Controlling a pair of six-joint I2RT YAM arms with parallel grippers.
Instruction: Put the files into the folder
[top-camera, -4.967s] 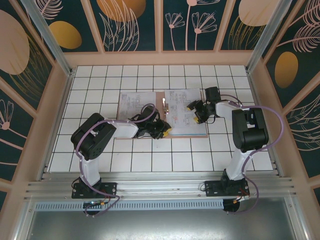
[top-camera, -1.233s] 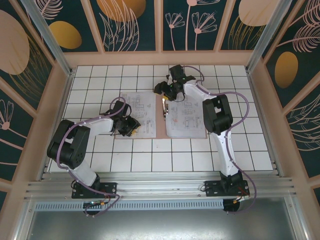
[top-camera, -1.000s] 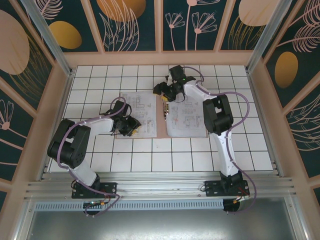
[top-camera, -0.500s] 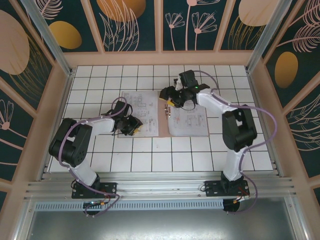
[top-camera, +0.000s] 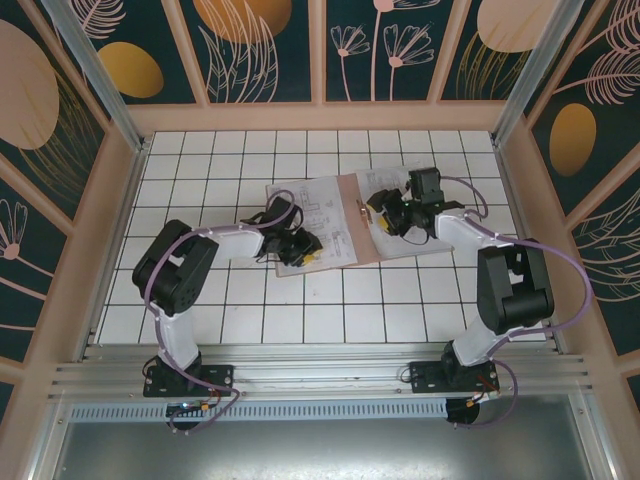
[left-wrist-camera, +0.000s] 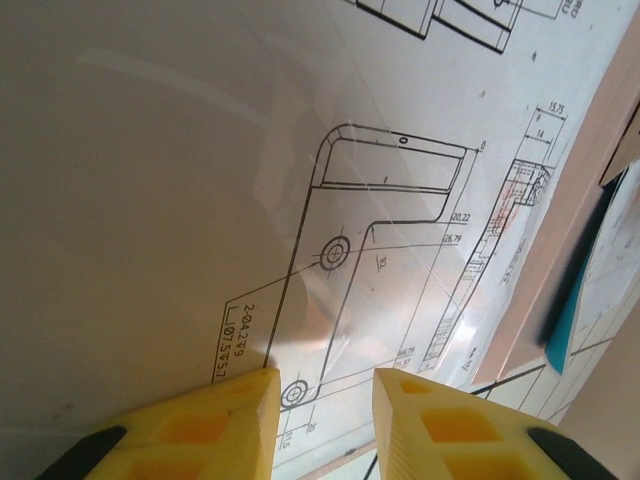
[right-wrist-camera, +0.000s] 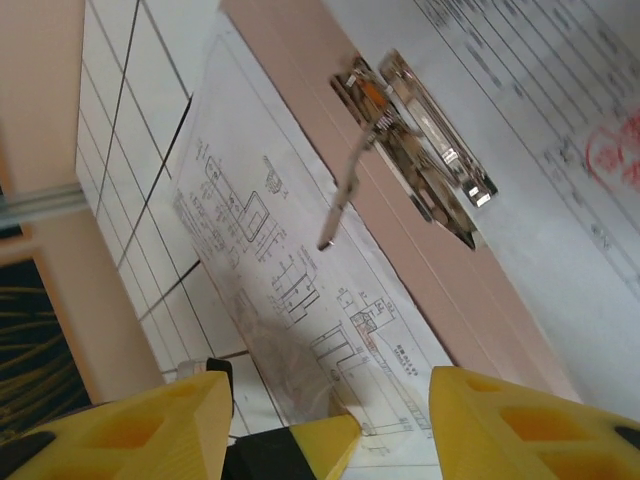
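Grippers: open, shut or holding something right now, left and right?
Left gripper: partly open above the printed sheet, nothing between its fingers.
Right gripper: partly open, holding nothing.

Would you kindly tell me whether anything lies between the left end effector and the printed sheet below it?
Nothing visible does. The left end effector hangs close over the printed sheet, fingers apart, with bare paper showing between them. The folder shows past the sheet's edge.
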